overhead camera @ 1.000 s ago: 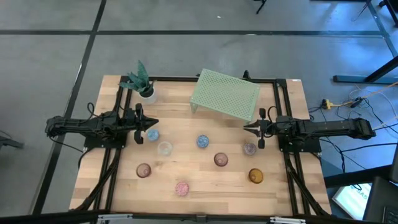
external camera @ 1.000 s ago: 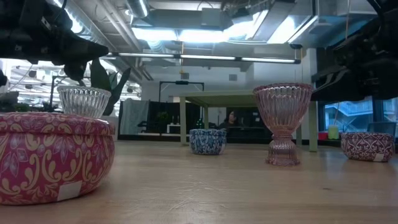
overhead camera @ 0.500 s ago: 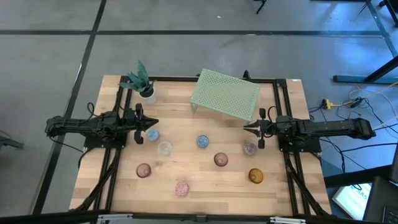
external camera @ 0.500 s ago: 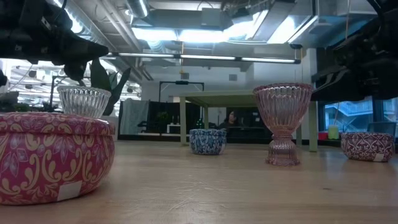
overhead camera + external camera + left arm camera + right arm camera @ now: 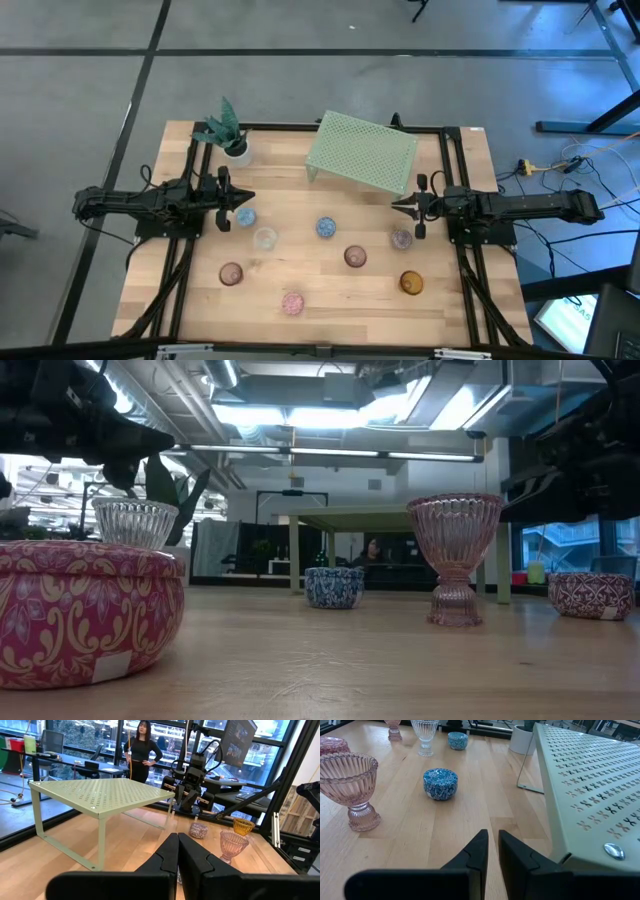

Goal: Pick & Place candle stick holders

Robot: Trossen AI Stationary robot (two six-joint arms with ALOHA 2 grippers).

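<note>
The wooden table (image 5: 330, 290) takes up most of what I can see, with the pale green perforated rack (image 5: 362, 150) standing on its legs toward the far edge, a little to the right of centre. Just off the rack's left side, at the far left corner, sits a small white pot with a green plant (image 5: 229, 135).

Both dark arms lie low along the table's sides, pointing inward. The left gripper (image 5: 246, 198) hovers near the left rail with its fingers pressed fully together, holding nothing. The right gripper (image 5: 396, 205) sits just in front of the rack's right end, its fingers (image 5: 479, 851) nearly together with a thin gap between them, empty as well.

The candle stick holders are scattered over the open front half of the table, all apart from one another:
- blue cup (image 5: 244, 216), just beside the left gripper
- clear goblet (image 5: 264, 238), near it
- blue patterned cup (image 5: 326, 228), in the middle
- pink goblet (image 5: 355, 257)
- purplish cup (image 5: 401, 239), near the right gripper
- amber cup (image 5: 411, 283), front right
- brownish goblet (image 5: 231, 274), front left
- pink patterned cup (image 5: 292, 302), closest to the front edge
</note>
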